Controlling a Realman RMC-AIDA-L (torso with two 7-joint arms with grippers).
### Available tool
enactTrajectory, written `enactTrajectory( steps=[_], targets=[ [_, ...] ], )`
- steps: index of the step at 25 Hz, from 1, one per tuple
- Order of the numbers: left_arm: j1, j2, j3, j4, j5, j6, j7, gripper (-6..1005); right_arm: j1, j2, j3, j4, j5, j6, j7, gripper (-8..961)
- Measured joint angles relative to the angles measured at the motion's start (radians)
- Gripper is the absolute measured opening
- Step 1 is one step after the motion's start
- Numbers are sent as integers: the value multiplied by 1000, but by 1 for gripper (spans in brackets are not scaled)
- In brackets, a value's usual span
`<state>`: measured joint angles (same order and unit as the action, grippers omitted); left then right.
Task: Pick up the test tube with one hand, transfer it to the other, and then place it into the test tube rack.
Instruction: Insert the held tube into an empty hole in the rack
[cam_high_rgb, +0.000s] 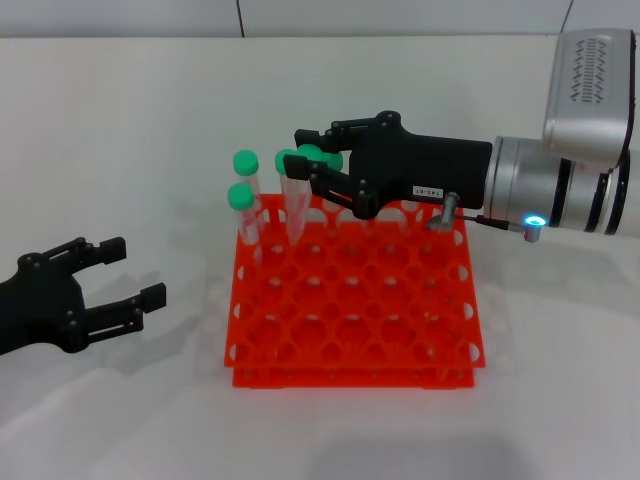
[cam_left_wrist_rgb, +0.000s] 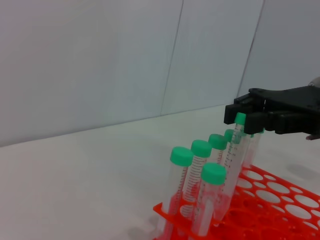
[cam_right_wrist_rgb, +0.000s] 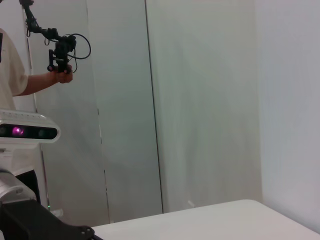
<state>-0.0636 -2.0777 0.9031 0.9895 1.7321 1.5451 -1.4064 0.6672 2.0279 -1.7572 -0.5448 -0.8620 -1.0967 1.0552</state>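
Head view showed the right gripper (cam_high_rgb: 312, 163) reaching over the back row of the orange rack (cam_high_rgb: 352, 300), fingers pinching the green cap of a test tube (cam_high_rgb: 297, 205) standing tilted in a back hole, possibly not seated. Left gripper (cam_high_rgb: 128, 275) hung above the table left of the rack, fingers spread, holding nothing.

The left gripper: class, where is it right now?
In the head view, the left gripper sits low on the robot's left over the white table, fingers open, apart from the orange-red rack.
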Motion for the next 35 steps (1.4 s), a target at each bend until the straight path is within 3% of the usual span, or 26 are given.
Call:
enactTrajectory(
  steps=[35],
  targets=[
    [-19, -1, -2, 0, 29, -6, 3, 833, 9, 0, -67, -2, 19, 78, 9, 348]
  ],
)
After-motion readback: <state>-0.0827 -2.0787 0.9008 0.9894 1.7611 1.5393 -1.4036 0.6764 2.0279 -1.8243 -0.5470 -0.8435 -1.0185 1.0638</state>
